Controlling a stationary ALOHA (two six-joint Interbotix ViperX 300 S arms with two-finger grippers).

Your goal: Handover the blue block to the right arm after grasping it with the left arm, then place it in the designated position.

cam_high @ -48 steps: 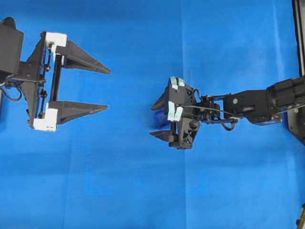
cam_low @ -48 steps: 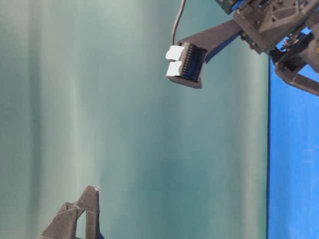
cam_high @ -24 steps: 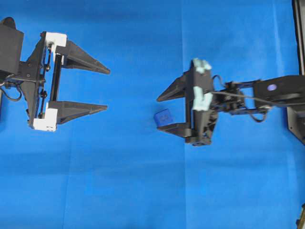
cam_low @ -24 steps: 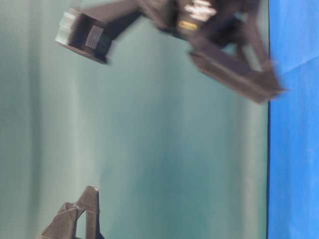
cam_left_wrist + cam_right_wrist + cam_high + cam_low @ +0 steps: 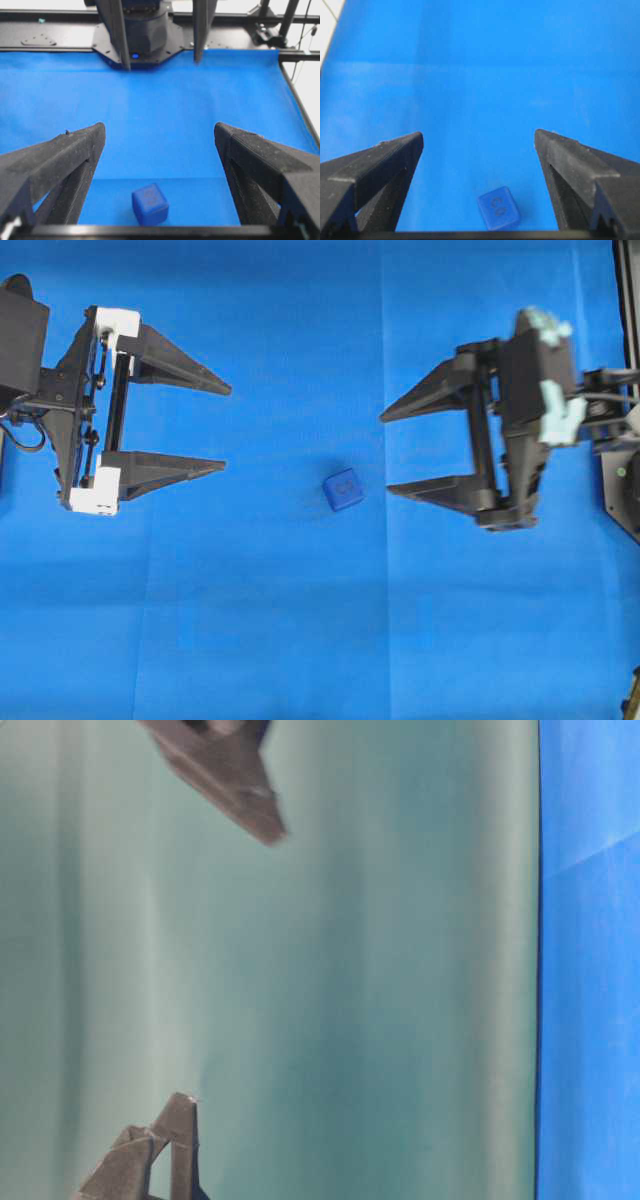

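Starting from our right tool, we see its two long black fingers spread wide with nothing between them, tips pointing toward nine o'clock in the overhead view. Just off those tips, toward eight o'clock, the blue block rests on the blue cloth of the tabletop, touching neither tool. It sits slightly skewed, and being a cube it has no long axis to speak of.

Farther out, at nine o'clock from the block, our left tool with its white brackets also stands fully spread and empty, tips pointing toward three o'clock. Of the two, our right tool is clearly nearer the block; our left is well apart from it.

We judge the placing is done, since the block lies free on the cloth.

We count one block, two tools, four fingers and one cloth.
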